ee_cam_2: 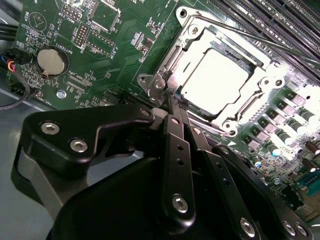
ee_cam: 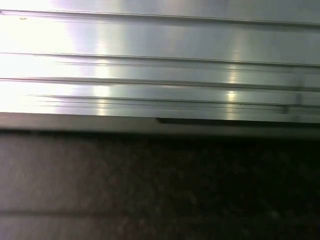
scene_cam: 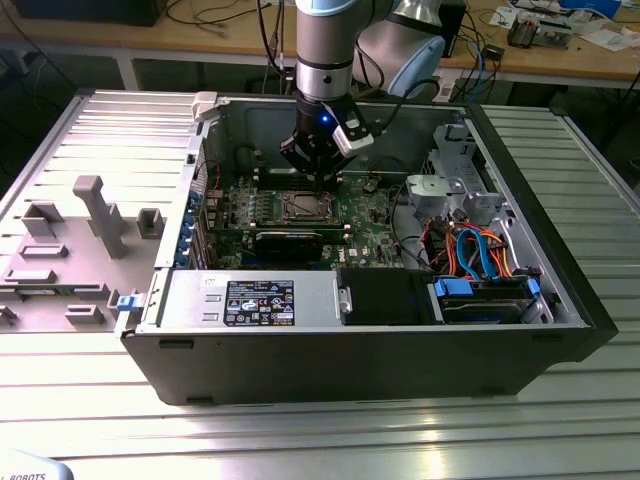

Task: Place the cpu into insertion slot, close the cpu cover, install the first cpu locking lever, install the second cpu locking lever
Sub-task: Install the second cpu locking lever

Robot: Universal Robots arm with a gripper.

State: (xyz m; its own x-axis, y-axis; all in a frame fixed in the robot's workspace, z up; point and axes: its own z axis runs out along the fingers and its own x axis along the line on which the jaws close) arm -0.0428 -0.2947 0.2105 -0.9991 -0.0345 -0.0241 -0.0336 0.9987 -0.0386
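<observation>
In the second wrist view the cpu lies flat in the insertion slot, its silver top glaring bright. The cpu cover rests down around it as a thin metal frame. A thin wire lever runs along one side of the socket. My black gripper is shut, fingers pressed together, with the tip at the socket's corner hinge. Seen from outside, the gripper hangs just behind the socket inside the open computer case.
A coin battery and memory slots flank the socket. A black graphics card, the power supply and a drive bay with orange and blue cables fill the case. A grey fixture tray lies at the exterior view's left.
</observation>
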